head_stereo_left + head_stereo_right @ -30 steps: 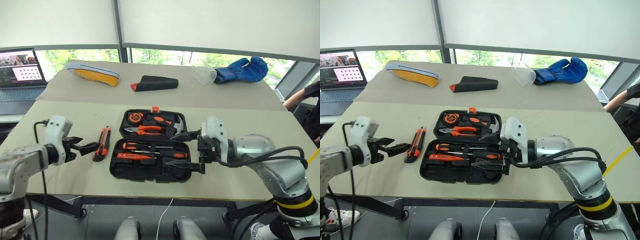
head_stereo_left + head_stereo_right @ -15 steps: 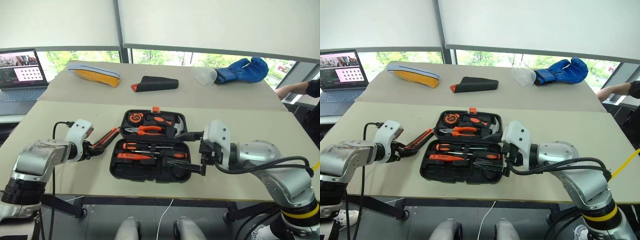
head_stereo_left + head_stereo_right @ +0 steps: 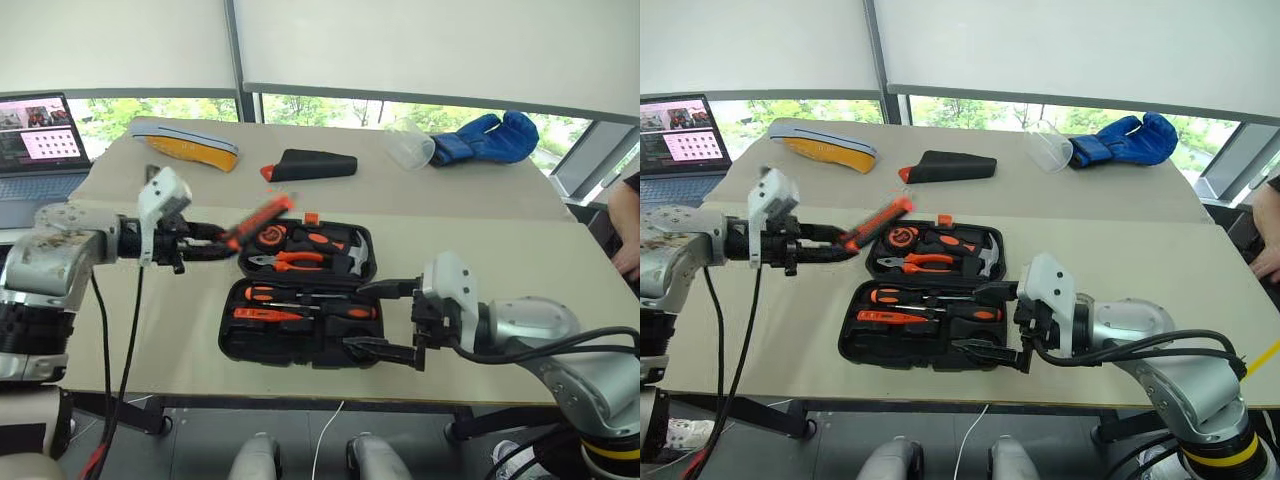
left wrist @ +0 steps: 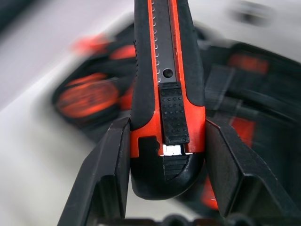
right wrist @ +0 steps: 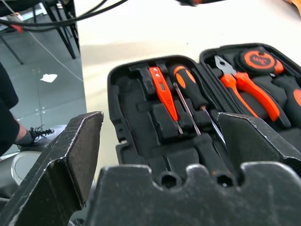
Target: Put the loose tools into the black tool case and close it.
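- The left gripper (image 3: pixel 215 246) pinches the utility knife (image 3: pixel 258 220) by its butt, aloft over the table (image 3: pixel 150 330) beside the black tool case (image 3: pixel 300 300).
- The right gripper (image 3: pixel 385 320) is spread, empty, at the case's near right edge.
- Step in hand: carrying the knife over; next, seating it in a free slot (which one seems unclear).

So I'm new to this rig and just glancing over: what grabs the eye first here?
The orange-black utility knife held up in the air by the left tool, its tip over the far left corner of the open black tool case. The case lies mid-table with orange-handled tools in its slots, and the right tool hangs open by its near right edge.
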Available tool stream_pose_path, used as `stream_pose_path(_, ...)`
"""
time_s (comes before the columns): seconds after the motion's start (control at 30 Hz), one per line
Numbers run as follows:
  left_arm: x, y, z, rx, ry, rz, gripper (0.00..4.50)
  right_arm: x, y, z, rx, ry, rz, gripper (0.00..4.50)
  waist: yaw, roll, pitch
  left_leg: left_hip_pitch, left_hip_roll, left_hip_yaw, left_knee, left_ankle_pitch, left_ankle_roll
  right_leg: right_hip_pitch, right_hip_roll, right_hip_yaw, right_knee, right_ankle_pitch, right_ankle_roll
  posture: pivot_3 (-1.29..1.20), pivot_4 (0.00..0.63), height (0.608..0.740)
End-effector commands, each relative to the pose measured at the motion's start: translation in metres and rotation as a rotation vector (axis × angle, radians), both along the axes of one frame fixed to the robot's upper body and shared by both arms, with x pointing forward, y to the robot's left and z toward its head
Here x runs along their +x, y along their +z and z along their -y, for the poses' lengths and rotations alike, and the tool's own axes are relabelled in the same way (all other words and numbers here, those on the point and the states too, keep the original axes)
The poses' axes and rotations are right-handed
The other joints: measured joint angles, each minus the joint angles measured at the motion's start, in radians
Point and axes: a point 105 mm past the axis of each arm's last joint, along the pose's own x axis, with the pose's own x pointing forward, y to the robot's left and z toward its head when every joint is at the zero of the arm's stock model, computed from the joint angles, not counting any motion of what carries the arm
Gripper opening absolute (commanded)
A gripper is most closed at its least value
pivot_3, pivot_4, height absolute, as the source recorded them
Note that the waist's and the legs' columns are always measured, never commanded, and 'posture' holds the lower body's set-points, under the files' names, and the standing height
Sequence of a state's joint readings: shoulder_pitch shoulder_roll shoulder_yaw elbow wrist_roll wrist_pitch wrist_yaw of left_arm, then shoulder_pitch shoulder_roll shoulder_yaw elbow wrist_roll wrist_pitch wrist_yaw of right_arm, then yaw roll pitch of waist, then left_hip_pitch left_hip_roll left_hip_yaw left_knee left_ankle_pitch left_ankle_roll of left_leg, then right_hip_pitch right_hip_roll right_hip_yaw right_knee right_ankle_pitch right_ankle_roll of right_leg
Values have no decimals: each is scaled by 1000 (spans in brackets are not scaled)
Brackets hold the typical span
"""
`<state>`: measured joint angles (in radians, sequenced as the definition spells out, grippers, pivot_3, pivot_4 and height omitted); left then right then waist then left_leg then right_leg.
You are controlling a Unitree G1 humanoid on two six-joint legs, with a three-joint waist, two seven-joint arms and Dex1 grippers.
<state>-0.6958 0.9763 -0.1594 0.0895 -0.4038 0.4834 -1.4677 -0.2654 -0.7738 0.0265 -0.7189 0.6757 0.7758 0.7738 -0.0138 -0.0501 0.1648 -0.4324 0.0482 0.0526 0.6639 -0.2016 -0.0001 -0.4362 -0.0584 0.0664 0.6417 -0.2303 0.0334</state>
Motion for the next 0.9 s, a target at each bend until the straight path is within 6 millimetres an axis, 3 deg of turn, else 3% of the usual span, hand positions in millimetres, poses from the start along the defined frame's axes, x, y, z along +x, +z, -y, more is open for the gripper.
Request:
stream_pose_path(0.03,-27,-21,7,177,-280,-21,1789,1,8,4,-10,-50,62,4500,-1,0,0,0,0,0,-1,0,0,-1,0,0,0,0,0,0,150,734)
stream_pose_path(0.43,-23,-51,11,307,-352,-101,1789,-7,5,12,-15,-148,76,4500,2,0,0,-3,1,-1,5,1,0,-1,1,0,4,-2,7,0,150,734)
stream_pose_path(0.7,-19,-48,18,241,-310,-132,1789,-22,-3,12,-84,-70,61,4500,1,0,0,-3,1,-1,6,1,0,-1,1,0,4,-2,7,0,150,734)
stream_pose_path(0.77,-20,-47,19,227,-307,-143,2793,-22,-3,12,-86,-65,62,4500,1,0,0,-3,1,-1,6,1,0,-1,1,0,5,-3,8,0,150,734)
stream_pose_path(0.83,-24,-44,20,215,-309,-156,3265,-20,-3,13,-88,-64,66,4500,0,0,0,-3,1,-2,7,1,0,-1,2,0,5,-3,8,0,150,734)
stream_pose_path(0.9,-26,-39,21,198,-308,-158,4039,-19,-3,13,-89,-62,68,4500,0,0,0,-3,1,-2,7,1,0,-1,2,0,5,-3,8,0,150,734)
